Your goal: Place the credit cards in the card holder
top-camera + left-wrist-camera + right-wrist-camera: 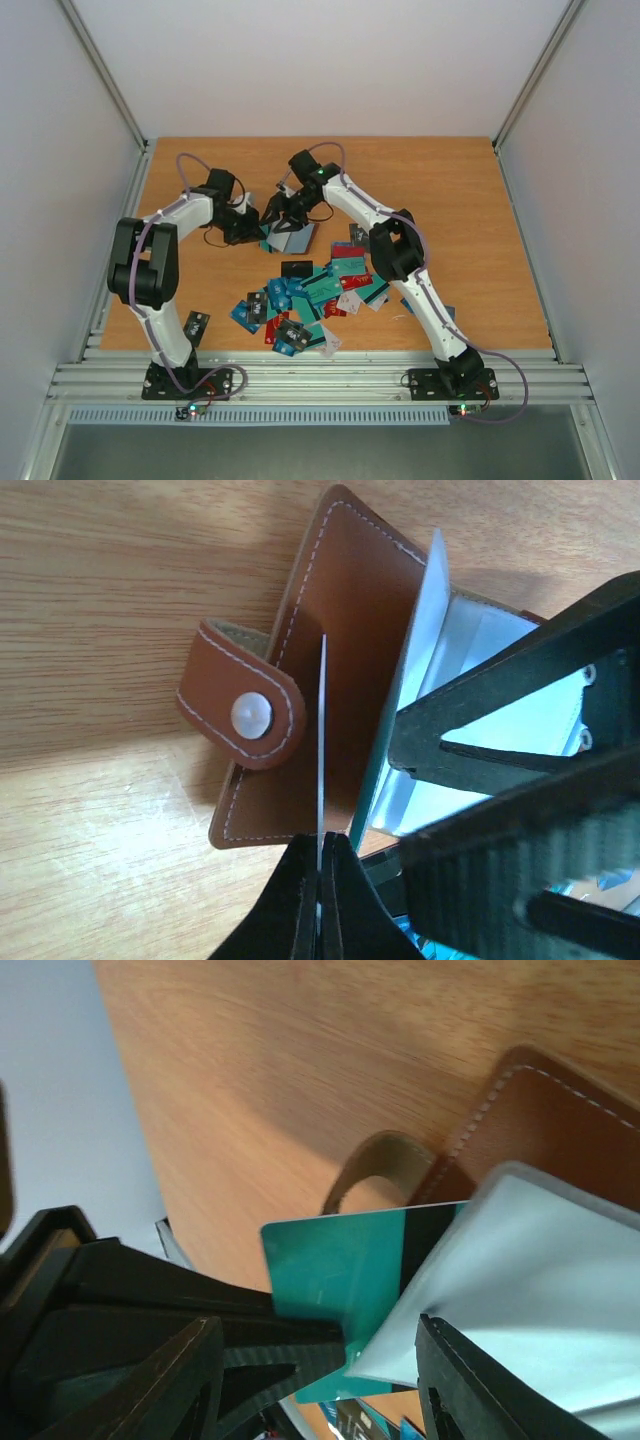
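Your left gripper [320, 895], nearest in the left wrist view, pinches one teal card [322, 770] edge-on over the one brown card holder [335, 620] at frame centre.

Right wrist view: your right gripper [330, 1380] stands spread, with a clear sleeve [540, 1280] between its fingers.

Top view: over a dozen credit cards [322, 288] lie lower centre, reaching right up to the table's near edge.

Setting: robotics lab test cell. Wooden tabletop [480, 200] boxed in by plain white panels [320, 60] on metal framing. 2 cabled robot arms [150, 270] bolted to a slotted aluminium rail [320, 380] at near edge; base LEDs [188, 411] lit.
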### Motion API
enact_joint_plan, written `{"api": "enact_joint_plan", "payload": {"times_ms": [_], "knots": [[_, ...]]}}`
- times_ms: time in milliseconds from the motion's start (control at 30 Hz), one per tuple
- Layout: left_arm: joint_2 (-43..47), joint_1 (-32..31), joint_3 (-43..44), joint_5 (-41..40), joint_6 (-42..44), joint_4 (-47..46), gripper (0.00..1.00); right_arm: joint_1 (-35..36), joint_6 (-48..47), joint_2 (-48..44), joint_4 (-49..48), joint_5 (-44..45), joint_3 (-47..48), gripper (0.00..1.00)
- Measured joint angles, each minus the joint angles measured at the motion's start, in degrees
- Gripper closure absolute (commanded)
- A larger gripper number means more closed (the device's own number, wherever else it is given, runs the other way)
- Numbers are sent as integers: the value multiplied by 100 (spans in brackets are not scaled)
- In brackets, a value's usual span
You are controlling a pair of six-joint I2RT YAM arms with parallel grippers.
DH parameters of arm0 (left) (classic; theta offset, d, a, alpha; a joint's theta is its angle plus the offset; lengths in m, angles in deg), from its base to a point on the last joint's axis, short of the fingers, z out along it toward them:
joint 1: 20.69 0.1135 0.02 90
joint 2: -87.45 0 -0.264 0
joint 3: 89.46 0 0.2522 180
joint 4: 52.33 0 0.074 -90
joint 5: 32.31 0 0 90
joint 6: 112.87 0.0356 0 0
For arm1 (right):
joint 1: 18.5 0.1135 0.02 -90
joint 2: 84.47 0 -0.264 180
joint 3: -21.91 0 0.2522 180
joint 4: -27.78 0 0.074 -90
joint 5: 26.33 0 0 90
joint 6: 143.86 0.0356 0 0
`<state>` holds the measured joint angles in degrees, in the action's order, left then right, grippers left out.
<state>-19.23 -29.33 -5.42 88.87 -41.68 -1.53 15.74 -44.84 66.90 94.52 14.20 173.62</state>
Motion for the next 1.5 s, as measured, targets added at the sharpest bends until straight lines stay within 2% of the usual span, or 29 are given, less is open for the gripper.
{"api": "enact_joint_plan", "payload": {"times_ms": [400,567,700,867,1000,1167,1300,1500], "knots": [[138,133,-529,44,-155,-372,100,-225,160,160,20,42,293,49],[529,133,-1121,166,-466,-643,100,-345,175,289,15,144,363,50],[1040,120,-1388,136,-595,-511,100,-345,188,420,-4,129,367,50],[1862,120,-1169,98,-466,-157,98,-319,188,527,-83,-55,400,49],[2122,120,-734,332,-195,-76,98,-302,188,610,-205,-229,452,49],[1777,118,-619,789,-31,-516,99,-302,205,706,-376,-527,487,49],[1178,118,-942,1060,-498,-1622,100,-310,114,710,-334,-533,494,49],[481,212,-931,1296,-968,-2579,100,-533,-2,706,-197,-535,505,49]]}}
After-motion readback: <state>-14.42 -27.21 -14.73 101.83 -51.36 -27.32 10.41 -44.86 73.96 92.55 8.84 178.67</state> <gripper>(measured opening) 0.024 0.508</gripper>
